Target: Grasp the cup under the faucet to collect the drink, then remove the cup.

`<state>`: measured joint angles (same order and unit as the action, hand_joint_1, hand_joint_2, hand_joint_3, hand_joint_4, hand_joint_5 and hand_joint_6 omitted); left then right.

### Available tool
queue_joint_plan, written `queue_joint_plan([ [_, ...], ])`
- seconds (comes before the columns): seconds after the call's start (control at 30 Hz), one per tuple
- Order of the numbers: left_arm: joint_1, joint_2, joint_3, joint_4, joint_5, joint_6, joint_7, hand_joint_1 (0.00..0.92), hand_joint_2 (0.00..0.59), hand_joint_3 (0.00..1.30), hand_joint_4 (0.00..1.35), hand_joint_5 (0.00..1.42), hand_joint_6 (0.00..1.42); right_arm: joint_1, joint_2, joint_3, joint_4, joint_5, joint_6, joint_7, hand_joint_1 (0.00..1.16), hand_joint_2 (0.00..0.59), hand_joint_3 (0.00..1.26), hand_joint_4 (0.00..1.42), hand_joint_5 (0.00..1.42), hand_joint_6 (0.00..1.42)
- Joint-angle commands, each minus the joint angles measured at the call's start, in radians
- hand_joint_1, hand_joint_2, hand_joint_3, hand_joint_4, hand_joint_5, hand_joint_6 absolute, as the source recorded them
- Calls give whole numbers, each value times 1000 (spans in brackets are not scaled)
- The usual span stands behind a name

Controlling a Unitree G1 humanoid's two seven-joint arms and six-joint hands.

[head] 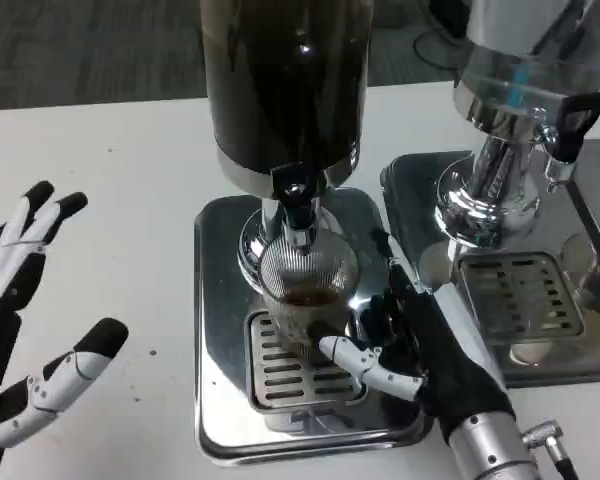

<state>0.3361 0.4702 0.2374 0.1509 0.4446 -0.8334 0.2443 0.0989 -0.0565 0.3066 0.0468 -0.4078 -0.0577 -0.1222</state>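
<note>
A clear ribbed cup [305, 290] stands on the drip grate [280, 365] directly below the black faucet tap [297, 200] of the dark drink dispenser [285, 80]. A little brown liquid lies in the cup. My right hand [410, 345] is open at the cup's right side, its thumb across the cup's front and the other fingers stretched out to the right of it. My left hand [25, 320] hovers over the bare table at the far left, its fingers spread and holding nothing.
The dispenser's shiny steel base tray [215, 400] surrounds the grate. A second dispenser [525, 110] with its own tap [570, 125] and grate [520, 295] stands close on the right. White table [130, 200] stretches out to the left.
</note>
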Motion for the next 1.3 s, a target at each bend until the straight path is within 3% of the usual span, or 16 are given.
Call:
queue_joint_plan([
  [0.03,15,-10,-9,48,1,2,4,0,193,126,0,121,45,5,28,24,10,-5,-34,-30,659,178,0,0,0,67],
  [0.27,5,-3,-26,130,-5,1,0,0,193,127,0,119,42,12,43,24,22,2,-65,-61,663,179,0,0,0,67],
  [0.33,2,0,-27,144,-10,0,-1,0,191,127,0,119,41,19,55,26,44,-2,-99,-98,663,181,0,0,0,69],
  [0.43,1,7,-25,161,-21,-2,-7,0,192,131,0,119,41,-5,64,39,104,8,-123,-92,672,171,0,0,0,81],
  [0.53,6,13,-21,169,-33,-3,-12,0,194,134,0,120,40,-13,73,57,135,-23,-178,-139,690,166,0,0,0,97],
  [0.63,12,16,-21,169,-38,-2,-16,0,194,135,0,125,40,-32,77,59,177,-6,-195,-132,694,166,0,0,0,102],
  [1.3,68,6,-9,132,-48,7,-8,0,195,147,0,137,42,-103,115,62,296,4,-210,-156,736,156,0,0,36,234],
])
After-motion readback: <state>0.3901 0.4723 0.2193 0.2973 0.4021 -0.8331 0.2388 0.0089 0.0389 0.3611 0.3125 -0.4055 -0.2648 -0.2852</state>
